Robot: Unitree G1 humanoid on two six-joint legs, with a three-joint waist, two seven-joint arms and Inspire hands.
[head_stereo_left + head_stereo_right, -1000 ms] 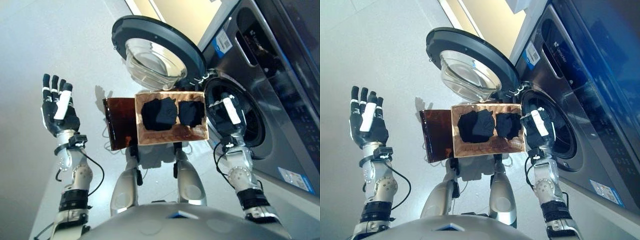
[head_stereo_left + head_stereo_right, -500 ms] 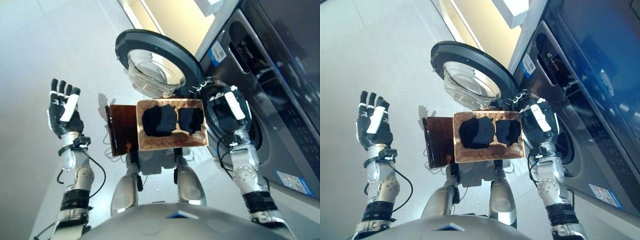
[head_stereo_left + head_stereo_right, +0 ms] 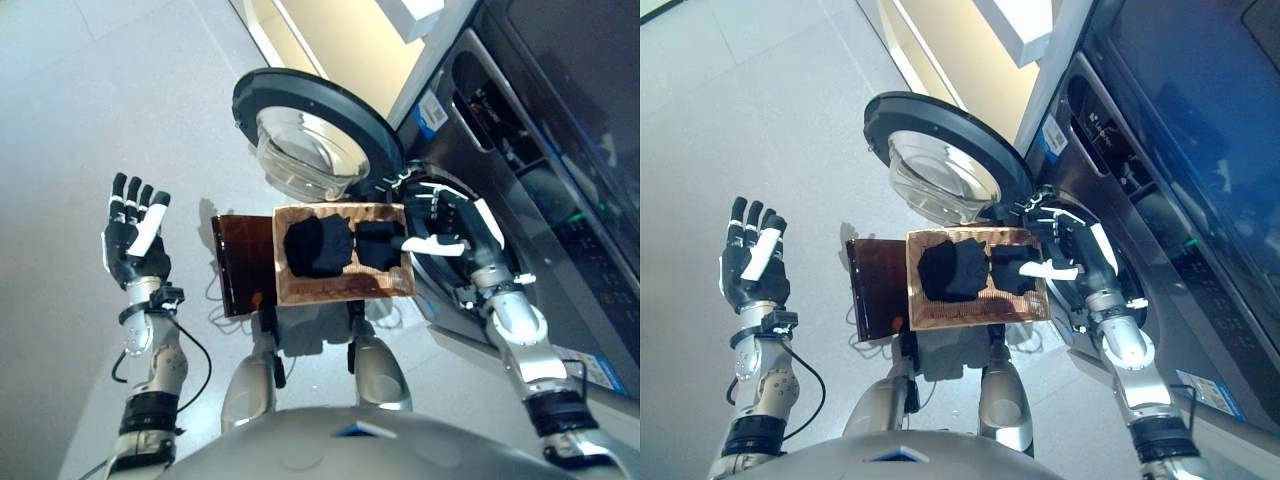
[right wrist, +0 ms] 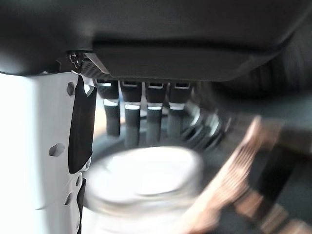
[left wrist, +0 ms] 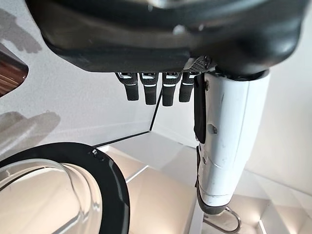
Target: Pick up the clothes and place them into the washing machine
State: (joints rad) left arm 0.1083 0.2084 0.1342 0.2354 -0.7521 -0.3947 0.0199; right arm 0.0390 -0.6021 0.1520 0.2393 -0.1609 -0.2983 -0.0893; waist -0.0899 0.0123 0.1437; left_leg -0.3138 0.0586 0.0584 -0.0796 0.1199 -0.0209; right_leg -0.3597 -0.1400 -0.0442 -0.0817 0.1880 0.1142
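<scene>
Below, two dark clothes [image 3: 319,246] lie in the brown basket [image 3: 340,287] — right hand [image 3: 450,222] beside it, left hand [image 3: 134,244] aside, fingers straight on both.

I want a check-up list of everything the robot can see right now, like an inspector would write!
Surface: pale grey floor, bare where it shows.
Job's things: two dark clothes lie in a woven basket; washing machine stands with its round door swung open.
Clutter: a brown panel beside the basket.
Hands: left hand raised off to the side, fingers straight, holding nothing; right hand open between the basket's edge and the drum opening, holding nothing.
Cables: nothing seen apart from the robot's own.
Surroundings: a yellowish wall panel behind the door.
</scene>
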